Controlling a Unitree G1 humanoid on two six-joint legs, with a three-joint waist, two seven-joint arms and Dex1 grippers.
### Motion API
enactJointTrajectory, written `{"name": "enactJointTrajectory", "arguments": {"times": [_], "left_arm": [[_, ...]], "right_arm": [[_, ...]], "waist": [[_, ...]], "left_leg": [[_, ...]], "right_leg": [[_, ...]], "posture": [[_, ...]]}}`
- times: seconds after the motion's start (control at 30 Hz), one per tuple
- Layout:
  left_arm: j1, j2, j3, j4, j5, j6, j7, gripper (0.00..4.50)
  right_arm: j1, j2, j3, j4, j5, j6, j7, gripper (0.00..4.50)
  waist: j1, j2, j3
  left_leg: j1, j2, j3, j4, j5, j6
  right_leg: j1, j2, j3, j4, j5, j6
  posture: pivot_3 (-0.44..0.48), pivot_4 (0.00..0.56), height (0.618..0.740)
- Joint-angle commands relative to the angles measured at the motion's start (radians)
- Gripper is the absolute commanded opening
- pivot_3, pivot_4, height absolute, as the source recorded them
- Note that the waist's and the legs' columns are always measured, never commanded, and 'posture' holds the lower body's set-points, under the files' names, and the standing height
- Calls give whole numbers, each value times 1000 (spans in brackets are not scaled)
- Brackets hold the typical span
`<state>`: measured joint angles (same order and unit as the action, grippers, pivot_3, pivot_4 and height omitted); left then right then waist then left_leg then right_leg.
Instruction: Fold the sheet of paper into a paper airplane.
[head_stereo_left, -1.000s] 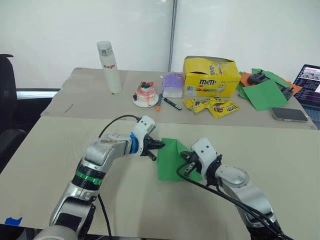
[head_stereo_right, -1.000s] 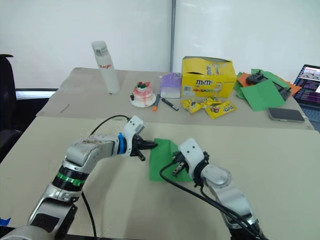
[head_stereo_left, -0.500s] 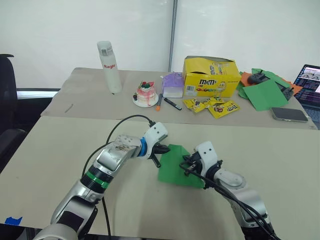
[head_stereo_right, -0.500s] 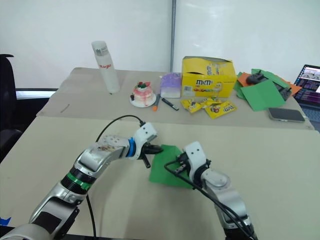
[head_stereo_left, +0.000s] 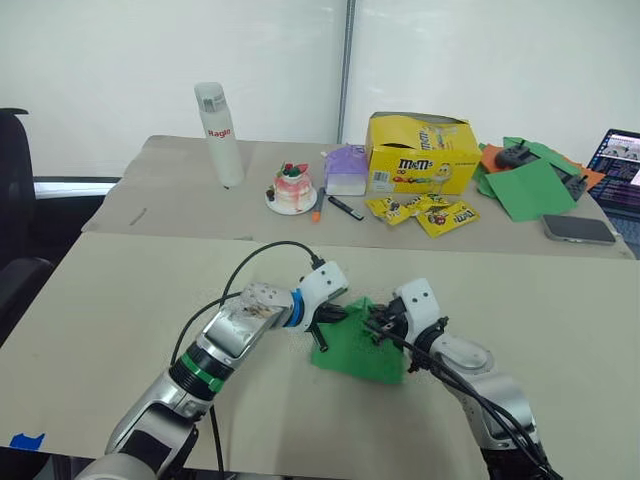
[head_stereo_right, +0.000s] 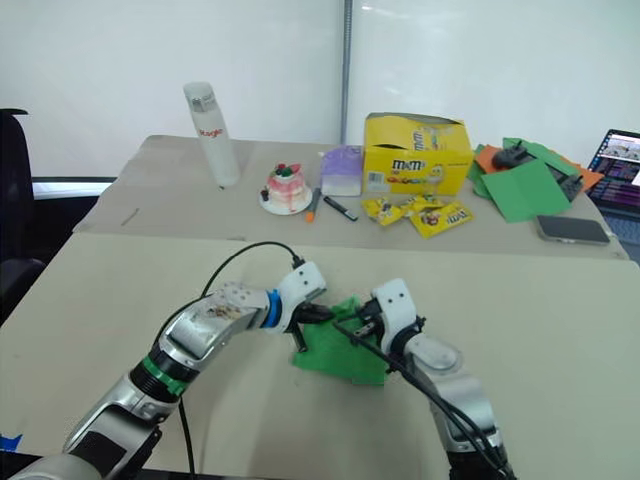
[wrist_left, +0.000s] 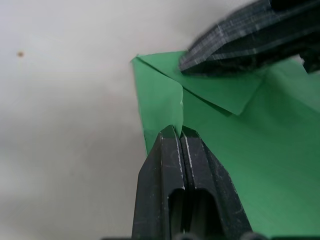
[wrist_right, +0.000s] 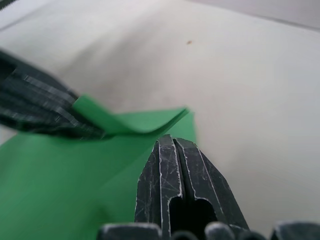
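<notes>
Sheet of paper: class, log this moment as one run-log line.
stage: corner fold | sheet of paper: on table, corner lifted | left gripper: shut on sheet of paper | right gripper: shut

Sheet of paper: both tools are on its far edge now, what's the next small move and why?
Probably press the folded corner flat. The left tool, fingers shut, and the right tool, also shut, meet at the far edge of the sheet of paper, where a corner flap curls up off the sheet rather than lying creased. Sliding one tool along the fold should set it.
</notes>
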<state>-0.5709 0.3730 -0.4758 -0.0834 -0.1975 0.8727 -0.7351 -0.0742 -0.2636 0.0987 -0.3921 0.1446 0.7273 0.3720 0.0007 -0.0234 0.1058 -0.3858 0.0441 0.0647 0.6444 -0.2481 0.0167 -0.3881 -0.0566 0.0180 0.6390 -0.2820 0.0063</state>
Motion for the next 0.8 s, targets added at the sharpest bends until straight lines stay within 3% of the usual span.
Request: {"name": "enactJointTrajectory", "arguments": {"times": [0.03,0.43,0.6,0.73,0.8], "left_arm": [[12,-12,-1,-7,-10,4,-17,20],[18,-9,-8,-6,2,18,-22,20],[20,8,49,-31,-35,55,-34,1479],[1,-1,222,-41,-179,127,-78,2780],[-16,28,279,-25,-213,106,-116,2780]], "right_arm": [[-15,10,-30,-11,29,-33,-1,0],[-50,-38,35,45,14,-66,52,0],[-33,-66,73,68,-8,-74,55,0],[-25,-73,85,75,-16,-83,55,0],[-23,-75,89,78,-18,-87,57,0]], "waist": [[0,0,0],[0,0,0],[-1,0,0],[-6,0,0],[-7,0,0]], "left_leg": [[0,0,0,0,0,0],[0,0,0,0,0,0],[0,0,0,0,0,0],[0,1,0,0,0,0],[1,1,0,0,0,0]], "right_leg": [[0,0,0,0,0,0],[0,0,0,0,0,0],[0,0,0,0,0,0],[0,1,0,1,0,0],[0,1,0,1,0,0]], "posture": [[0,150,722],[0,150,722],[0,150,722],[0,150,722],[0,150,722]]}}
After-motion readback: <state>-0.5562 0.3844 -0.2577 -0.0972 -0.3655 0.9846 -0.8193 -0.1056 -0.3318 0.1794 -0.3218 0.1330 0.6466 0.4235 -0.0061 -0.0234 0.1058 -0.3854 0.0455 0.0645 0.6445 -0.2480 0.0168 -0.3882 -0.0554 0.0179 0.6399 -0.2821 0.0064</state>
